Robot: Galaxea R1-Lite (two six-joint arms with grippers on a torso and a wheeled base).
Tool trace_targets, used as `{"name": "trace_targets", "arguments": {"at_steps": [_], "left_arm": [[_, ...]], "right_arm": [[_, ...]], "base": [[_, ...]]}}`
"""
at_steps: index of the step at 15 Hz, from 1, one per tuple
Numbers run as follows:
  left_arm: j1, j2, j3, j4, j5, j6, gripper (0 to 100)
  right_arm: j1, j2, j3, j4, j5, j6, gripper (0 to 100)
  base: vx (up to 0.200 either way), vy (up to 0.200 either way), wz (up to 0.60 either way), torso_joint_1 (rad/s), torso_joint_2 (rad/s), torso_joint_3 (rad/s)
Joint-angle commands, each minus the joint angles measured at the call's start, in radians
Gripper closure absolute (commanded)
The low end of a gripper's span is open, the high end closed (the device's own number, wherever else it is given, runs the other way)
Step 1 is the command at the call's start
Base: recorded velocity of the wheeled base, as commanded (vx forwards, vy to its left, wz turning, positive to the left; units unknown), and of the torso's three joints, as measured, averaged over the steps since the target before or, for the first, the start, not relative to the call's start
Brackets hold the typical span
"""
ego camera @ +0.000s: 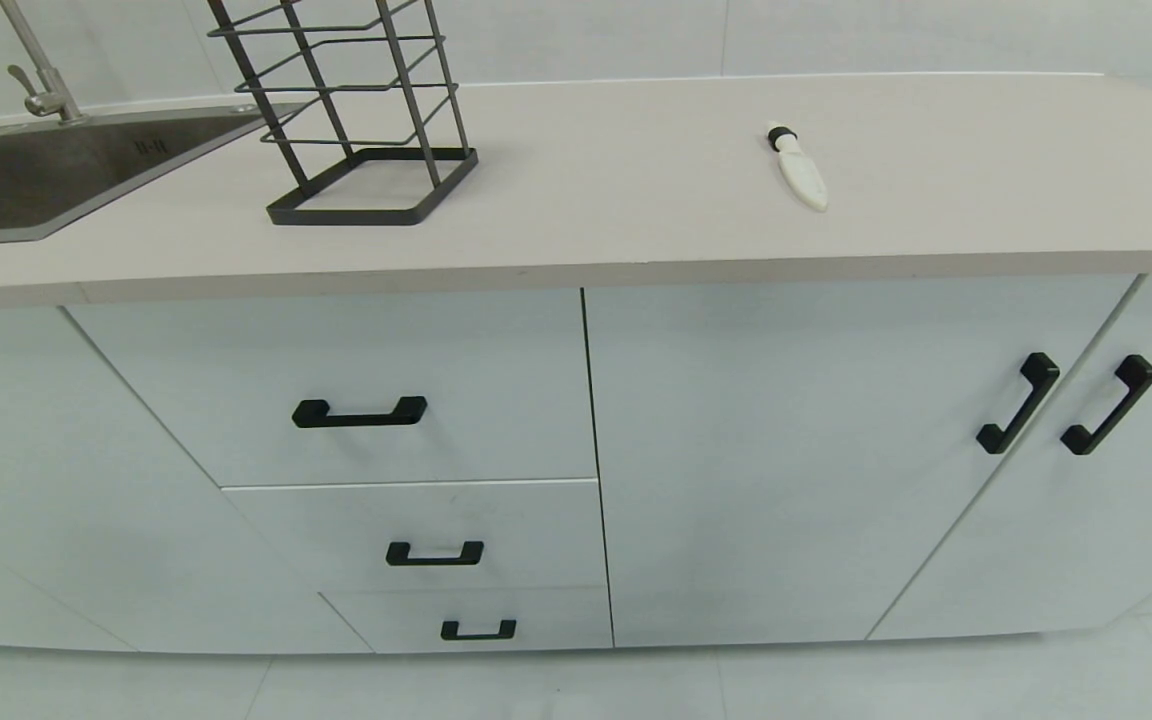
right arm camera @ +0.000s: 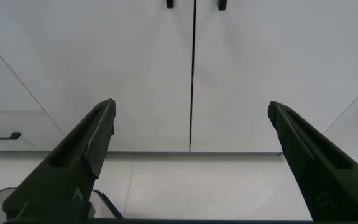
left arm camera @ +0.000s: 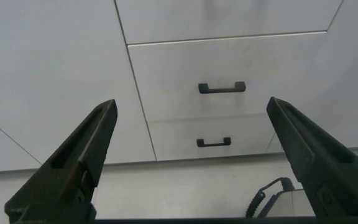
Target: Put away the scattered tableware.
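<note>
White flat utensil with black collar, right of black wire rack: I reckon light, stiff, slick; pinch across mid-body. Left gripper, right gripper wide, empty.

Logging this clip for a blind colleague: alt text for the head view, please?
A small white utensil lies on the pale countertop, to the right of a black wire rack, with a steel sink at far left. Below are three closed drawers and two cabinet doors.
</note>
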Motion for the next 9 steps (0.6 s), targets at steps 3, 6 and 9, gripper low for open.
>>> {"name": "trace_targets", "arguments": {"at_steps": [3, 6, 9], "left_arm": [[0.001, 0.001, 0.0, 0.001, 0.0, 0.015, 0], [0.001, 0.001, 0.0, 0.001, 0.001, 0.015, 0], [0.001, 0.001, 0.0, 0.001, 0.001, 0.014, 0]], "right_arm": [[0.0, 0.001, 0.0, 0.0, -0.001, 0.001, 0], [0.0, 0.001, 0.0, 0.0, -0.001, 0.003, 0], [0.0, 0.001, 0.0, 0.0, 0.0, 0.003, 0]], "base": [[0.0, 0.067, 0.4, 0.001, 0.0, 0.002], [0.0, 0.0, 0.0, 0.0, 0.0, 0.0], [0.0, 0.0, 0.0, 0.0, 0.0, 0.0]]}}
